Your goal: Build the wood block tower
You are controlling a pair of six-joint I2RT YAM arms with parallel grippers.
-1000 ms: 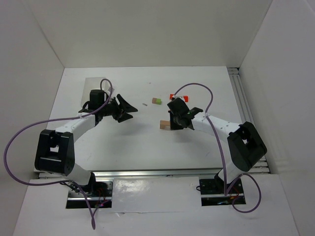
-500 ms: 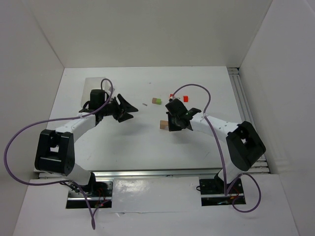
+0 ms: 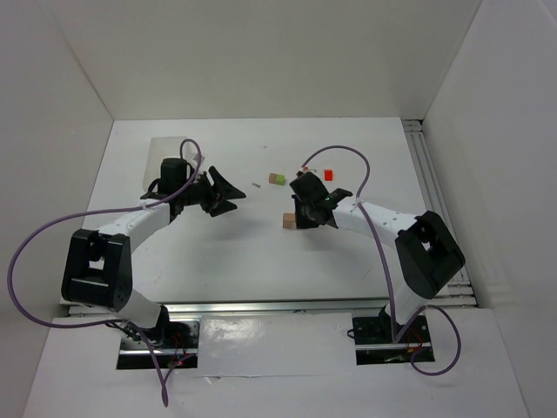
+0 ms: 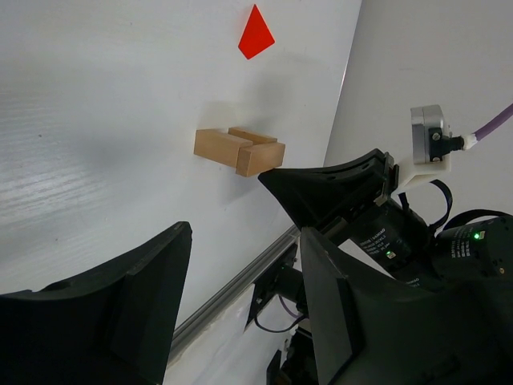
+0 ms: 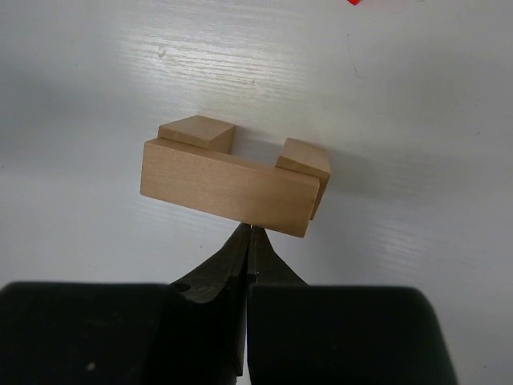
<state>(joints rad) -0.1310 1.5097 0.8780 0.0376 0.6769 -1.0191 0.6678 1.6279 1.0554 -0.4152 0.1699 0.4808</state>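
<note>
The right hand (image 5: 250, 234) has its two fingers pressed together with nothing between them; its tip sits at the near face of the long tan block (image 5: 228, 188), so close that I cannot tell whether it touches. Under that block stand two shorter tan blocks (image 5: 196, 132), one at each end, so that the three form a bridge on the tabletop (image 3: 218, 252). From the top view this tan group lies mid-table, just left of the right hand's fingers, while the lime green block (image 3: 278, 179) sits farther back and a red block (image 3: 328, 174) lies to the right of it, both apart from the tan group. A thin stick (image 3: 257, 185) lies just left of the green block.

The left hand (image 3: 228, 193) has its fingers spread wide and holds nothing; it hangs over the left half of the tabletop, well apart from every block, with its fingers pointing toward the tan group. A white box (image 3: 159, 155) stands behind it at the far left.
</note>
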